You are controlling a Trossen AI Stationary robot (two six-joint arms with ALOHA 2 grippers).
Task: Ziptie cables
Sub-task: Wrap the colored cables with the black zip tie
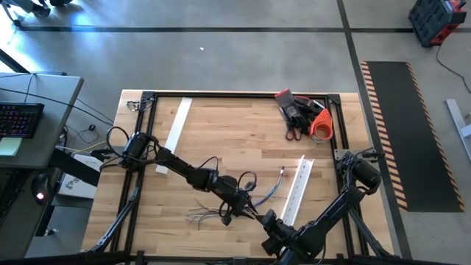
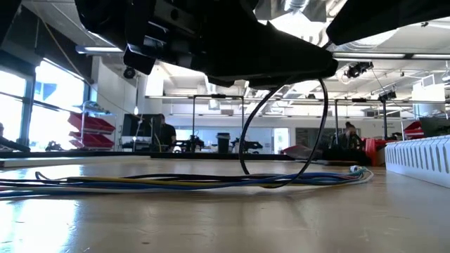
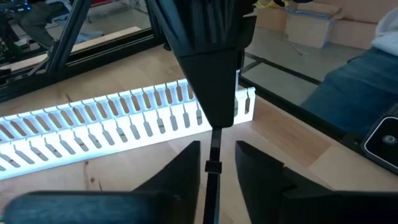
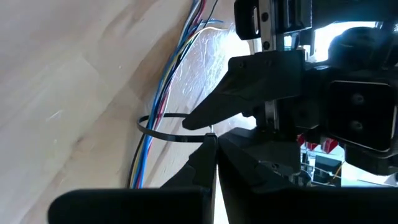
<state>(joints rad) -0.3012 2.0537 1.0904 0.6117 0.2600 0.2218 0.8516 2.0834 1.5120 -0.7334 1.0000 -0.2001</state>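
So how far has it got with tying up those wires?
A black zip tie already loops around the cables. Both tools, left and right, meet at the tie's strap. The loop is still wide, so pulling it tight remains.

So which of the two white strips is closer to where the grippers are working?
The slotted strip on the table's right side, lying right beside both grippers; the other strip lies far off by the left edge.
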